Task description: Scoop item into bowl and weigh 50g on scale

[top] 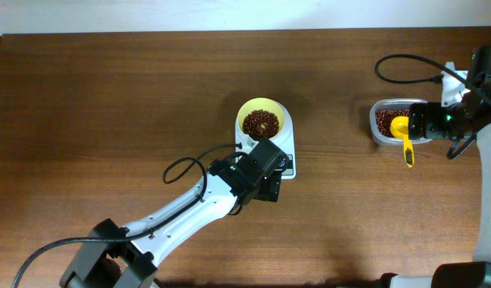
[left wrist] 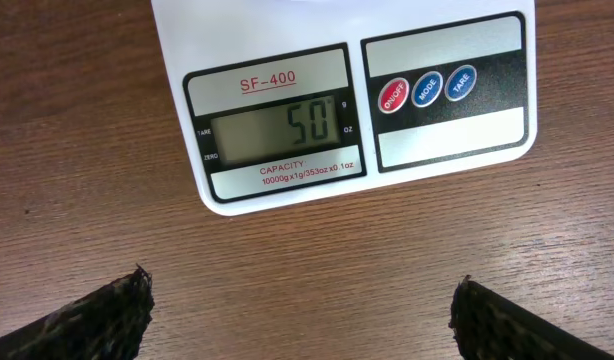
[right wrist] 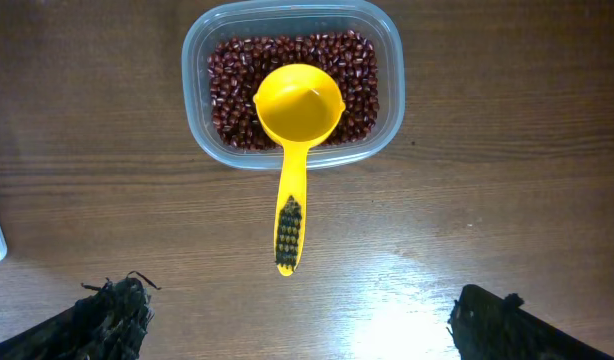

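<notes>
Left fingers (left wrist: 97, 318) wide apart before scale (left wrist: 353, 100)

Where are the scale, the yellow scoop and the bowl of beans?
scale (left wrist: 353, 120), left wrist view, white casing beside its display.
yellow scoop (right wrist: 291, 175), right wrist view, on its handle.
bowl (top: 261, 103), overhead view, on its pale rim.

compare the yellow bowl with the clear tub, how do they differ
The bowl is round and opaque yellow; the tub is a clear rounded rectangle. The bowl sits on the scale; the tub on the table. A yellow scoop rests in the tub; none in the bowl. Both hold red-brown beans.
</notes>
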{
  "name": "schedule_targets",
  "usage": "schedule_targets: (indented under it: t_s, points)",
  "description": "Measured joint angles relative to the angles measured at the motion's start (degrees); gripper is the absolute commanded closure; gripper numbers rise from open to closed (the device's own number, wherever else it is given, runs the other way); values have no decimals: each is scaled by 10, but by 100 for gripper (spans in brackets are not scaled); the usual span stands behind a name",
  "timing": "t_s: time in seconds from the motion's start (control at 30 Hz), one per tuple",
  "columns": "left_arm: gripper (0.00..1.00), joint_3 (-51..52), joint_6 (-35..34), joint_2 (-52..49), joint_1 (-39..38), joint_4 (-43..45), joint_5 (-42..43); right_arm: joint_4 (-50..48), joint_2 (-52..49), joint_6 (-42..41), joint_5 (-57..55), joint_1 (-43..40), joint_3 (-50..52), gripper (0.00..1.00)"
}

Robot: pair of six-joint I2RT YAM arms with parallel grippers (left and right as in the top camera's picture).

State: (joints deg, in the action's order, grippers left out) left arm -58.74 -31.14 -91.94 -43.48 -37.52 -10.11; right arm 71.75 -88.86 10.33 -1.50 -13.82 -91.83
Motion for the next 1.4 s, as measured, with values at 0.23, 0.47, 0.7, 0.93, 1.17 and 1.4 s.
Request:
schedule_targets:
  t_s: [0.23, 0.47, 0.7, 0.93, 1.17, 1.4]
  points:
    - [1, -1, 94, 0, 0, 38, 18, 0, 0, 0, 0, 0, 0, 1]
    - [1, 91, 185, 96, 17, 154, 39, 0, 0, 0, 0, 0, 0, 1]
    - [1, 287, 231, 361, 120, 264, 99, 0, 0, 0, 0, 0, 0, 1]
    - [1, 397, 321, 595, 321, 427, 209, 0, 0, 0, -2, 0, 0, 1]
    - [1, 546, 333, 741, 402, 644, 236, 0, 0, 0, -2, 0, 0, 1]
    - [1, 569, 334, 793, 455, 591, 236, 0, 0, 0, -2, 0, 0, 1]
